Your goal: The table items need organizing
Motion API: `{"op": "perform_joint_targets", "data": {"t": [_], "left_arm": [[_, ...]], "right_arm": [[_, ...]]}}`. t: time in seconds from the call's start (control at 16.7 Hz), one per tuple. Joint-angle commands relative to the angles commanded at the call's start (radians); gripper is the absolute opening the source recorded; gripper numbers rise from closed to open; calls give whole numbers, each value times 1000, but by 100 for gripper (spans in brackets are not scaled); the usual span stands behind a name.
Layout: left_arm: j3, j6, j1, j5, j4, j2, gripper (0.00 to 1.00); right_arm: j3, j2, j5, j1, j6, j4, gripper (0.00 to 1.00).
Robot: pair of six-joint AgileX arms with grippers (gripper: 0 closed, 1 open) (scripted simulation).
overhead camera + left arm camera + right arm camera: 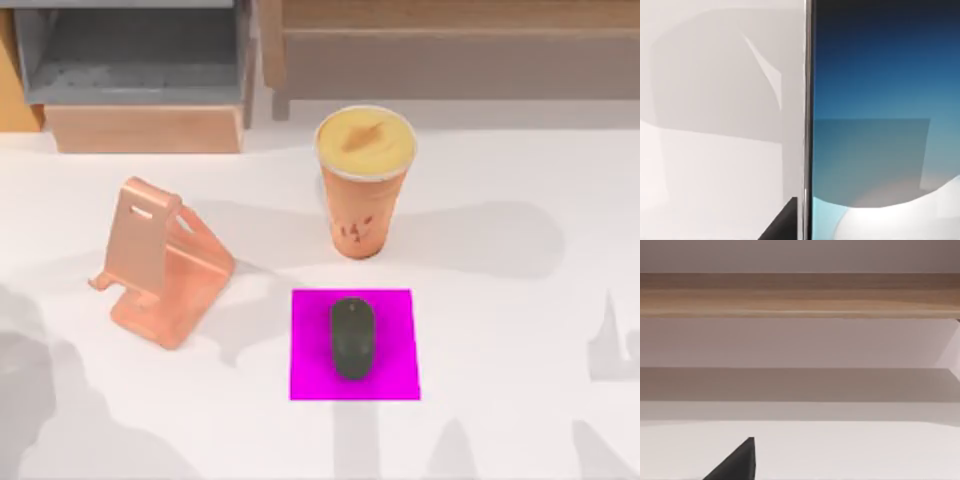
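Note:
In the left wrist view the smartphone point(880, 125) sits very close, its blue screen lit and its silver edge upright. My left gripper point(790, 222) is shut on the smartphone, one dark finger against that edge and the other hidden behind the phone. The dark grey mouse point(353, 338) lies on a magenta mat point(310, 380) at the table's point(520, 330) middle front. The tall orange cup point(364, 180) with its yellowish lid stands upright just behind the mat. A dark tip of my right gripper point(737, 465) hangs over bare white table, away from the items.
A pink metal phone stand point(160, 262) sits left of the mat with nothing on it. A wooden shelf point(450, 50) and a grey open box point(130, 60) line the back edge. Arm shadows fall on the front left and right of the table.

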Motion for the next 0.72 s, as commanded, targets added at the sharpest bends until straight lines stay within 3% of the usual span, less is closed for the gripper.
{"op": "perform_joint_targets", "data": {"t": [0.3, 0.72], "left_arm": [[-6, -8, -12, 6, 15, -8, 0], [-148, -211, -220, 104, 256, -272, 0]], "right_arm": [[0, 0, 0, 0, 0, 0, 100], [0, 0, 0, 0, 0, 0, 100]]}}
